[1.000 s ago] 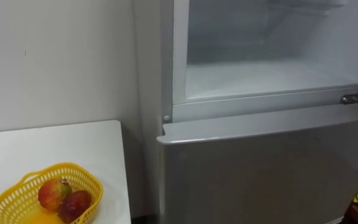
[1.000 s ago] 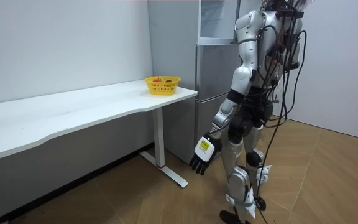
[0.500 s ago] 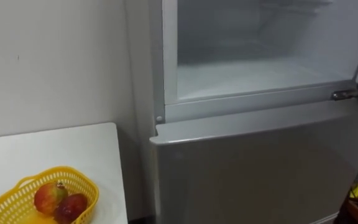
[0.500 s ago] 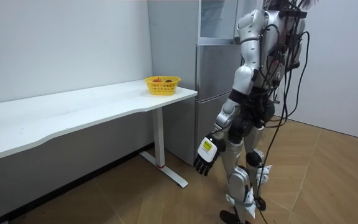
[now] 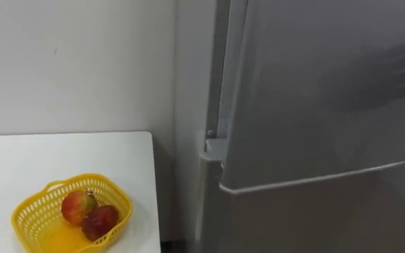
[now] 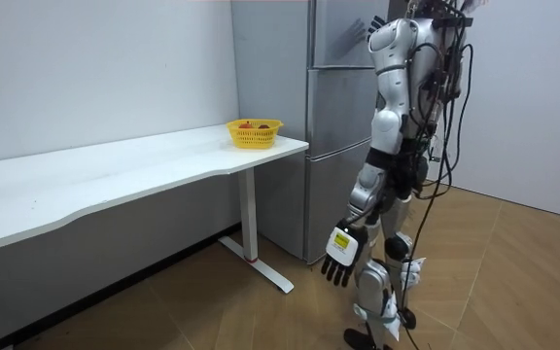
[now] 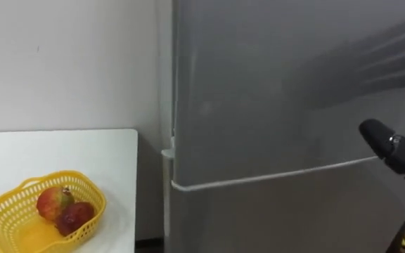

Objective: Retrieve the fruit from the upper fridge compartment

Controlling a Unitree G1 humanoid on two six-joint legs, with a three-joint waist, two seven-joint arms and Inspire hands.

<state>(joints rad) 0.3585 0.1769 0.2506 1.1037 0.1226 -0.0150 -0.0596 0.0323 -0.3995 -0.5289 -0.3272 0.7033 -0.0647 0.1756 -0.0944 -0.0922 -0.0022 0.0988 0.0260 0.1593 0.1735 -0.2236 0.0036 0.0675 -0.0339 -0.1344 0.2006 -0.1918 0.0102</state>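
I take the fetching as done: two fruits (image 5: 100, 221) lie in the basket (image 5: 48, 188) on the table (image 5: 48, 151). My right hand (image 7: 392, 144), fingers straight, presses the upper door (image 5: 315, 91) nearly shut; left hand (image 6: 340, 257) hangs slack, empty

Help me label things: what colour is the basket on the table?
Yellow; the basket shows best in the left eye view.

Plain white wall (image 6: 95, 68), wood floor (image 6: 523, 282), long white table (image 6: 115, 180) alongside
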